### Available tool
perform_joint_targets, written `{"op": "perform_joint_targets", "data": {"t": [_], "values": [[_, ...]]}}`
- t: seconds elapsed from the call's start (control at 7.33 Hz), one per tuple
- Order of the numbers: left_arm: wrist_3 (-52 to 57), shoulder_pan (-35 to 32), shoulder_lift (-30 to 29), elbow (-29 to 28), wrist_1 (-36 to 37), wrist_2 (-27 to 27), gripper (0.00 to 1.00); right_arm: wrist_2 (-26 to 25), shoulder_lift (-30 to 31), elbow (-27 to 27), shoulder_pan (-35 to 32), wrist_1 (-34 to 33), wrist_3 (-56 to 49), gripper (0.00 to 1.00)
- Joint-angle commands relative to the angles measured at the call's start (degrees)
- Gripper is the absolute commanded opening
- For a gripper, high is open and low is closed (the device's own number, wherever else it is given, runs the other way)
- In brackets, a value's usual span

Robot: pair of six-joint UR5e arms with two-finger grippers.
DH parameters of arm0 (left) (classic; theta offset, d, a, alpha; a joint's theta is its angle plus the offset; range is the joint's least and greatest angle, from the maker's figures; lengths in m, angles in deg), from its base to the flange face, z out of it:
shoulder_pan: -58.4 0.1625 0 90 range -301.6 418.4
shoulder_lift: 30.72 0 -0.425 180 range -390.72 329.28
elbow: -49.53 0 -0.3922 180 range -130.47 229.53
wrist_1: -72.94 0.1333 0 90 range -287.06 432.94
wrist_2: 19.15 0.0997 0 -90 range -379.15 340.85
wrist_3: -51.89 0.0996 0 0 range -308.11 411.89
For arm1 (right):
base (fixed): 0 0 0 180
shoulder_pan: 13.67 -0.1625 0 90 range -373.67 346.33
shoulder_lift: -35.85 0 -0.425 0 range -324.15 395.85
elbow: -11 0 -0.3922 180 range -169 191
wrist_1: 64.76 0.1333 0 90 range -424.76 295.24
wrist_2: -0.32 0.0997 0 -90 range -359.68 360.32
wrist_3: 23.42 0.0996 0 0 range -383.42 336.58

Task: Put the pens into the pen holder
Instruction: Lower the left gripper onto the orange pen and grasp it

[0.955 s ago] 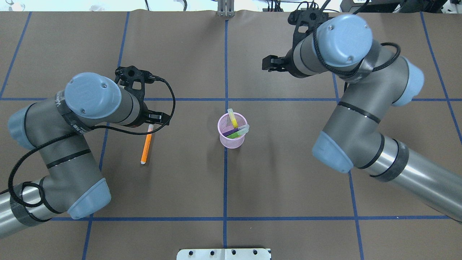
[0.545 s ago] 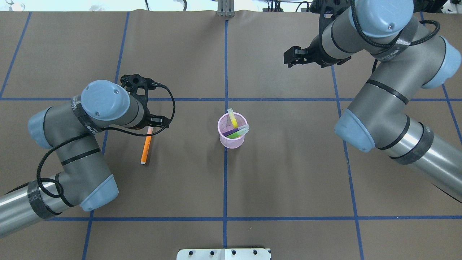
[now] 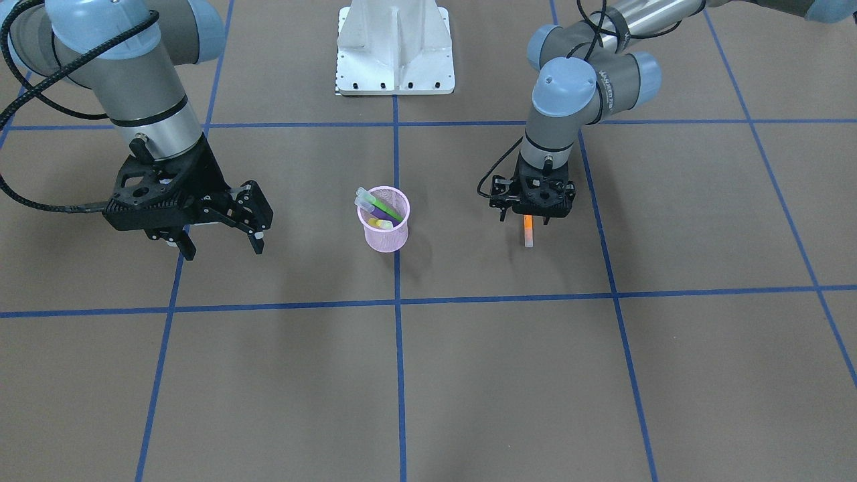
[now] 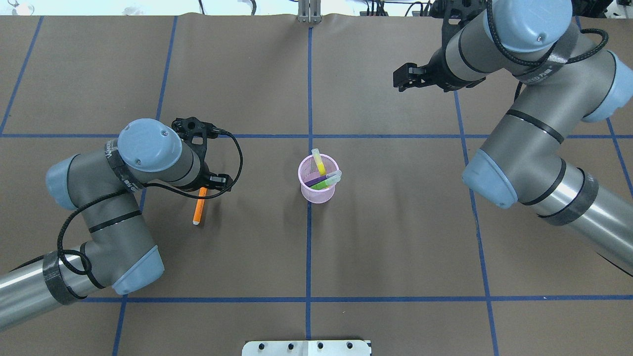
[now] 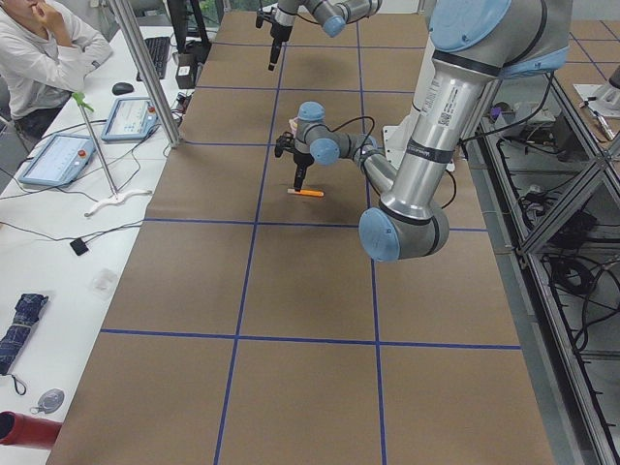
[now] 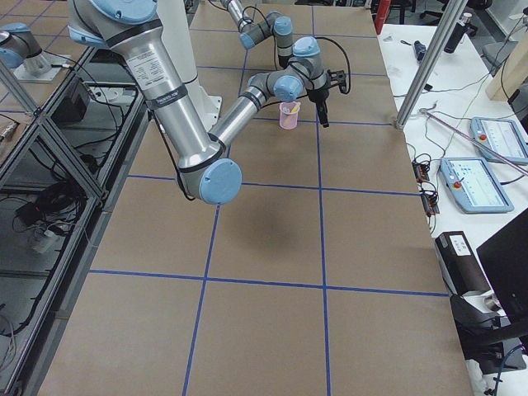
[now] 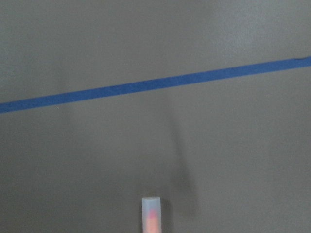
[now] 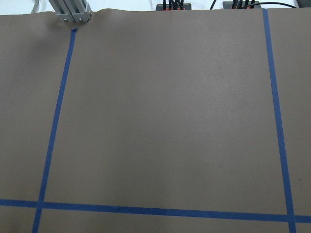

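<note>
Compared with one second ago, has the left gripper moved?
Yes: the left gripper lowered toward the table, now covering the cap of the orange pen.

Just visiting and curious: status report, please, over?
Left gripper open, low over orange pen. Right gripper open, empty, aside. Three pens in pen holder. Nothing in the way.

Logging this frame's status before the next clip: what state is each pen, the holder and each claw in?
orange pen: flat on table
yellow pen, purple pen, green pen: inside pen holder
pen holder: upright
left claw: open, low over orange pen
right claw: open, empty
</note>
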Motion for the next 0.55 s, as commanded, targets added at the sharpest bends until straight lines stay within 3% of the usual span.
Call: {"op": "perform_joint_targets", "data": {"t": [0.0, 0.41], "values": [[0.0, 0.2, -0.1, -0.5, 0.1, -0.1, 0.67, -0.2, 0.5, -0.3, 0.0, 0.0, 0.1, 0.99], [0.2, 0.2, -0.4, -1.8, 0.1, -0.1, 0.55, -0.7, 0.7, -0.4, 0.1, 0.0, 0.2, 0.99]]}}
